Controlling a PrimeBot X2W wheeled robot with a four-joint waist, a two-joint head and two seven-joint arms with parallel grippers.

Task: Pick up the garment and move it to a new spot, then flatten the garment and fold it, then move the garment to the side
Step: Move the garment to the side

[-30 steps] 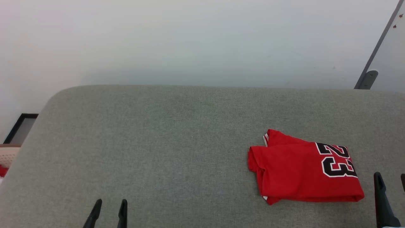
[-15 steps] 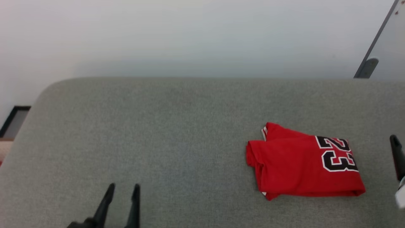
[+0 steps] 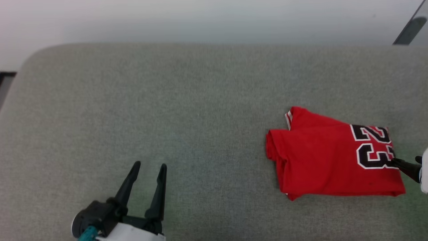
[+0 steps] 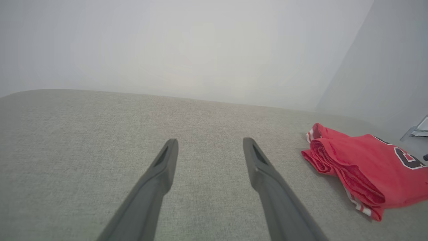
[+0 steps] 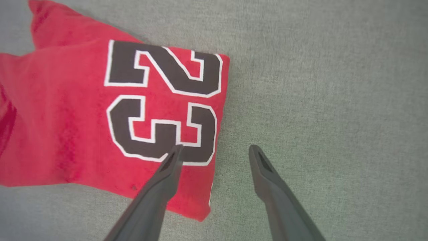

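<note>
The garment [image 3: 321,160] lies folded into a red rectangle on the right of the grey cushioned surface, black white-outlined numerals at its right end, rolled layers and striped trim at its left end. My right gripper [image 3: 405,160] reaches in from the right edge, open. In the right wrist view it [image 5: 215,147] straddles the garment's [image 5: 67,117] numbered edge, one finger over the red cloth and the other over bare grey fabric. My left gripper [image 3: 150,164] stands open at the lower left, far from the shirt. The left wrist view shows its jaws [image 4: 210,142] apart over grey fabric, the garment [image 4: 367,170] off to the right.
The grey fabric surface [image 3: 167,100] has a rounded far-left corner, with a pale wall beyond it. A dark frame [image 3: 5,75] sits at the left edge and a grey metal bar [image 3: 409,30] at the top right.
The head camera has tilted down. My right gripper came in from the right edge to the garment's numbered end. My left gripper moved further into view. The garment lies as before.
</note>
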